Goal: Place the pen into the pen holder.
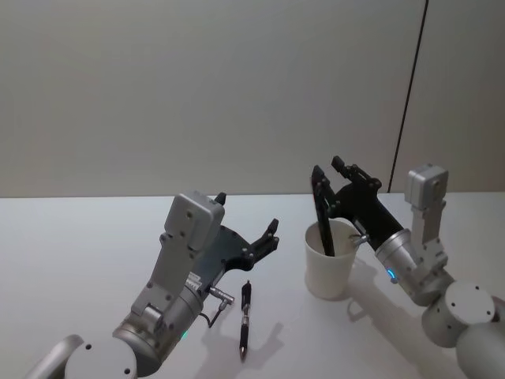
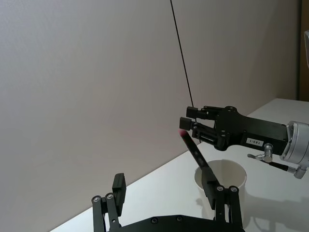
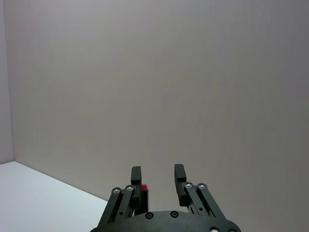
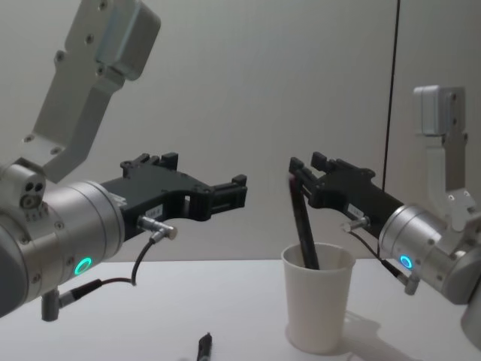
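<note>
A dark pen with a red top stands tilted in the pen holder, a white paper cup. My right gripper hovers open just above the cup; the pen's top leans by one finger and the jaws are not closed on it. A second black pen lies flat on the table, left of the cup. Above and behind that pen, my left gripper hangs open and holds nothing.
The white table runs back to a plain grey wall. A thin dark vertical seam marks the wall behind the right arm.
</note>
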